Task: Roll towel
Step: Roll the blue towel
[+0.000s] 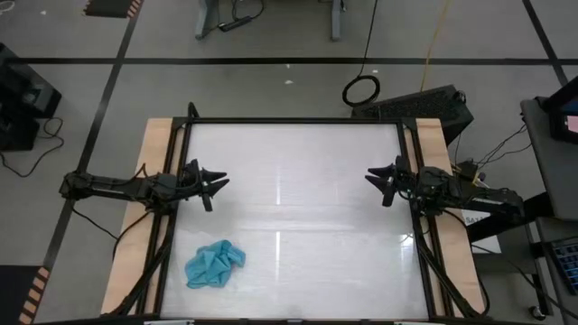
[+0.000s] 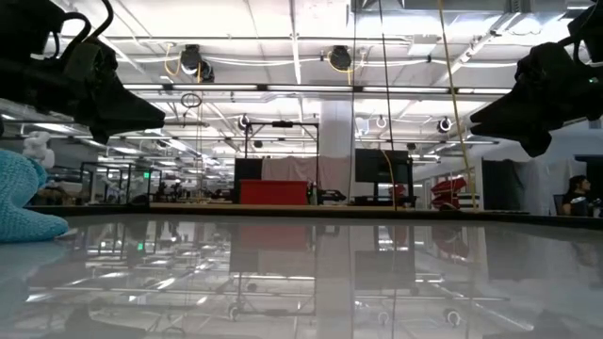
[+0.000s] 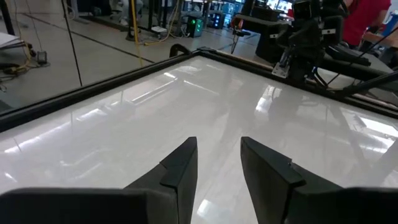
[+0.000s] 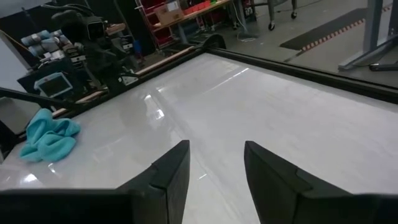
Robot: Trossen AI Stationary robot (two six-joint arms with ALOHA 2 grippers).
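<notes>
From above, your towel (image 1: 215, 264) lies crumpled near the table's (image 1: 298, 181) front left corner, well clear of both arms. Left gripper (image 1: 217, 183) and right gripper (image 1: 375, 177) hover at their sides, apparently waiting. Low down, the towel (image 2: 21, 196) sits at the edge. Both wrist views show the jaws parted, empty. No readable writing anywhere.

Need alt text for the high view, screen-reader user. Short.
Overhead view: a crumpled turquoise towel lies near the front left corner of a white table. The left gripper and right gripper hover open at opposite sides, facing each other, holding nothing.
</notes>
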